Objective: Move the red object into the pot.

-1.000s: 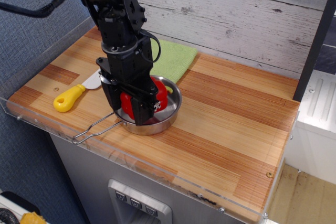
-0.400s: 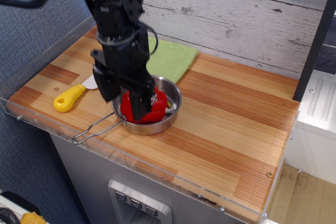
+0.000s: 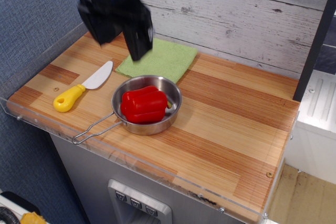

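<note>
The red toy bell pepper (image 3: 144,104) lies inside the shallow steel pot (image 3: 170,113), which stands near the front left of the wooden counter with its wire handle (image 3: 93,129) pointing to the front left. My gripper (image 3: 119,39) is raised well above the pot, blurred by motion. Its two dark fingers (image 3: 139,38) are spread apart and hold nothing.
A toy knife with a yellow handle (image 3: 69,98) lies left of the pot. A green cloth (image 3: 163,59) lies behind the pot by the plank wall. A clear plastic rim (image 3: 63,129) runs along the counter's front and right edges.
My gripper has let go of the pepper, which stays in the pot. The gripper has risen straight up, away from the pot.
</note>
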`<state>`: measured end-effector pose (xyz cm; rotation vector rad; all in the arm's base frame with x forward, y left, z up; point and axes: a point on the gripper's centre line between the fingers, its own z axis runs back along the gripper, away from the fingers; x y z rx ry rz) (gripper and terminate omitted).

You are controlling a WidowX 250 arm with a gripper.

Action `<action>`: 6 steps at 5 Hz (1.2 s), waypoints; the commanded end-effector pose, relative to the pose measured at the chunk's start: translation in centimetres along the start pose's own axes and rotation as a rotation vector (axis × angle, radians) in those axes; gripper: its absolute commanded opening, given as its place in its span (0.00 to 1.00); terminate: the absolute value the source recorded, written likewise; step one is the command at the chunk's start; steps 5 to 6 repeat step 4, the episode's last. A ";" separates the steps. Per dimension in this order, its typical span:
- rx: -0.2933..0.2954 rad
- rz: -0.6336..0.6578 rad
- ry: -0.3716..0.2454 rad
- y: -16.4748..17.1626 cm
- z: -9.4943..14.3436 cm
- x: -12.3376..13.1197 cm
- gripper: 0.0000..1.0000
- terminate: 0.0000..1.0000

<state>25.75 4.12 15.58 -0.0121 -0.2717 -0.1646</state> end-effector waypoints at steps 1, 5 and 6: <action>-0.029 0.046 0.041 1.5 2.1 -0.2 1.00 0.00; -0.033 0.048 0.128 1.4 2.2 -0.5 1.00 1.00; -0.033 0.048 0.128 1.4 2.2 -0.5 1.00 1.00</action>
